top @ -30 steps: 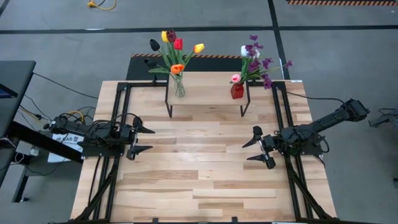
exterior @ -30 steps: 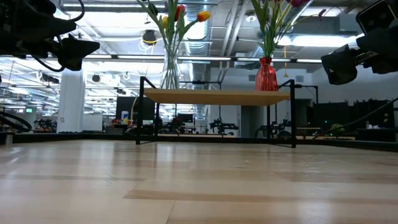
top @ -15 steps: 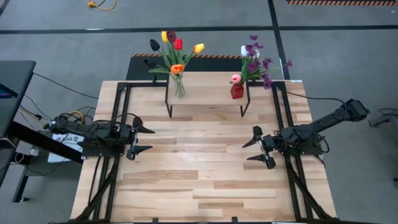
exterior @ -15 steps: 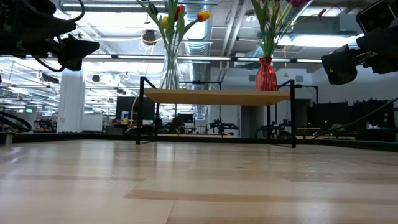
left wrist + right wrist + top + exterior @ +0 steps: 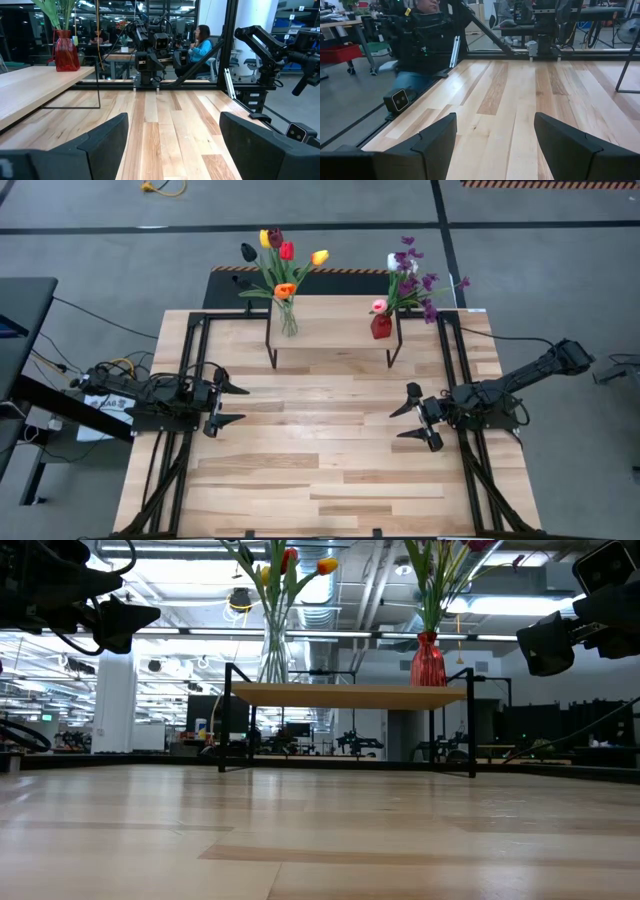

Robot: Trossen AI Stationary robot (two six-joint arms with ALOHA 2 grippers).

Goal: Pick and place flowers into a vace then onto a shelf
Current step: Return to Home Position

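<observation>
Standing on the shelf [image 5: 330,330] at the table's [image 5: 330,470] far edge: a clear vase [image 5: 288,320] of tulips [image 5: 280,255], a red vase [image 5: 381,327] of purple sprigs [image 5: 412,275]. Left gripper [image 5: 243,404] and right gripper [image 5: 395,425] hover at opposite sides, fingers spread, empty.

ROBOTICS LAB, OPEN INDUSTRIAL HALL: bare ducts [image 5: 338,598] and strip lights [image 5: 510,605] cross the ceiling [image 5: 180,595]. Striped hazard tape [image 5: 350,270] marks the grey concrete floor [image 5: 100,250]. On the right, a further robot arm [image 5: 265,50] stands beyond the black frame [image 5: 231,40], and a person [image 5: 202,46] sits past the wooden table [image 5: 330,440].
</observation>
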